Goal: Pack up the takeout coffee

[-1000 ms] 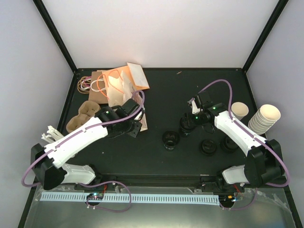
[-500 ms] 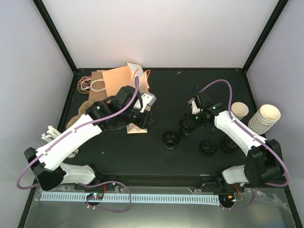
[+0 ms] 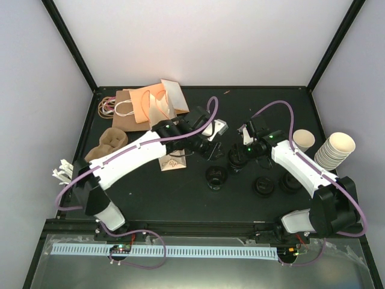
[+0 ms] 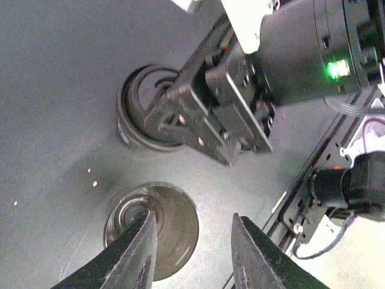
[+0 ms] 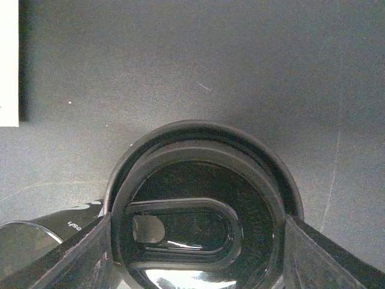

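The takeout coffee (image 3: 304,139), a dark cup with a black lid, stands upright on the table, in my right gripper. My right gripper (image 3: 236,161) is shut on its black lid (image 5: 198,229), with a finger pressed against each side of its rim. My left gripper (image 3: 210,149) hangs open over the middle of the table, just left of the right gripper. Its fingers (image 4: 141,256) hover by an open, see-through dark cup and hold nothing. That second cup stands upright on the table.
A stack of nested cream cups (image 3: 335,150) stands by the right edge. Two more black lids (image 3: 263,185) (image 3: 290,182) lie in front of the right arm. Paper bags (image 3: 150,105), a small printed bag (image 3: 174,161) and a pulp cup carrier (image 3: 108,144) sit at the left.
My left arm has swung right from the paper bags to the middle, ending beside the right gripper near an open cup. The right arm has not moved.
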Motion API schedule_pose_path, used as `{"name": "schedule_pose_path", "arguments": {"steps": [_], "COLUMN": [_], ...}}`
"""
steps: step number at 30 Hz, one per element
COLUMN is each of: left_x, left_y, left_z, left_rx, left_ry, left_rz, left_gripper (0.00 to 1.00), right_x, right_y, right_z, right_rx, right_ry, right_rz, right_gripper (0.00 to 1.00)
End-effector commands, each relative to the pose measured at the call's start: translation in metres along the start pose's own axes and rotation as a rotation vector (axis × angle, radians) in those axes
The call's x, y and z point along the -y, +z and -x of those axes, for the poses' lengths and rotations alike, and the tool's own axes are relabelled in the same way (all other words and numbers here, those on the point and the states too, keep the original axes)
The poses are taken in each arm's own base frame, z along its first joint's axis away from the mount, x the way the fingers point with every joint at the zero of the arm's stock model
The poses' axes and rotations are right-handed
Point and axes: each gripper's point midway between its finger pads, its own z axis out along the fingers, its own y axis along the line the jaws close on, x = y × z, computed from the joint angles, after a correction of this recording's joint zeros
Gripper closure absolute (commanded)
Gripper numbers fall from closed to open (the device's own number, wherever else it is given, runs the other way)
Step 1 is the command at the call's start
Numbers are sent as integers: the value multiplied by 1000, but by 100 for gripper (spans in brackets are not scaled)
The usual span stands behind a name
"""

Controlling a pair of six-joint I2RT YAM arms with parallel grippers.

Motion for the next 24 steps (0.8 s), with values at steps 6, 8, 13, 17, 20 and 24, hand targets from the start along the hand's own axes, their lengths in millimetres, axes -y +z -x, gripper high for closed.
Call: {"name": "schedule_pose_path", "arguments": {"steps": [6,8,13,17,20,24], "left_x": [-21,-30,-25,-25,-21,-33], "left_y": [20,25,36,23,12,17], "left_z": [43,45,46,49,58,59], "left_rx": [56,47,19,58,105,82], "left_ry": [-61,-77,-74,-50,-14,-16], "left_rz": [68,66,32,102,127,190], "left_gripper": [64,67,70,70,70,70], "right_x": [11,12,13,11,11,11], "right_y": [-2,-3,-2,-2,-1,0], "right_z": [-17,-17,-17,-17,-16,-18], "right_rx": [-95,-98,-101,-96,-92,-93], "right_ry": [13,14,12,16,17,18], "right_rz": [-74,-78,-84,-74,-70,-67], "right_gripper": [37,37,37,37,37,38]}}
